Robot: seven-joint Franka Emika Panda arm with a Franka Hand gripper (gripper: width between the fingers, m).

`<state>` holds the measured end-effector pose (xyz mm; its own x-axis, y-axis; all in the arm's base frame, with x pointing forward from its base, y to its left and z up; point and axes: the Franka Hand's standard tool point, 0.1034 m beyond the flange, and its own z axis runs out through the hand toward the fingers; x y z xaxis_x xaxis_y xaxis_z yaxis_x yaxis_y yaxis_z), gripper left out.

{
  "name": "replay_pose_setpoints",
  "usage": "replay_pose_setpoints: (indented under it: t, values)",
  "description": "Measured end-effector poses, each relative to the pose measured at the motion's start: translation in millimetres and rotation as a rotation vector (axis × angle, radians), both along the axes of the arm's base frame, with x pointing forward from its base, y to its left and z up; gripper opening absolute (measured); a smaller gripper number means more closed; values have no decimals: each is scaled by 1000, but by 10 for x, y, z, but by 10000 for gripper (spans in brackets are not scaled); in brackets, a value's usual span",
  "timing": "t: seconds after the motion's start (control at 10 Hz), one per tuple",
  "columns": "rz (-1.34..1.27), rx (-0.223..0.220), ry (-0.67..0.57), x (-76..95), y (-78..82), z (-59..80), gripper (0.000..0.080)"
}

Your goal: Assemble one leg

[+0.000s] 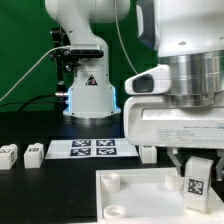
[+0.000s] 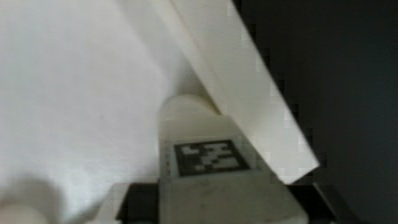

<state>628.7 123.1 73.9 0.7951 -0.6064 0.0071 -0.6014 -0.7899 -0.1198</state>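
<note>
Wrist view: fingers (image 2: 128, 205) closing on the leg (image 2: 210, 152); only the exterior view shows the marker board (image 1: 90, 148).

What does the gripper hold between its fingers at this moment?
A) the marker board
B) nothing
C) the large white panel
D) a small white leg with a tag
B: the gripper is still closing on the leg, whose tag shows between the fingers in the wrist view.

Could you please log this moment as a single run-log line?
gripper: closing on leg | leg: upright, at white panel edge | seated: cannot tell | spare legs: beside marker board
</note>
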Motion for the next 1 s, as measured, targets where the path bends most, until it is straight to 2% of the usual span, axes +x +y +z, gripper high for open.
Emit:
replay_pose_setpoints:
  t: [0.3,0.7,1.0]
  values:
    - [-275,26,27,2,6,-2,299]
    - [-948,137,90,27,-1,-25,298]
    - [-926,138,89,25,1,-29,317]
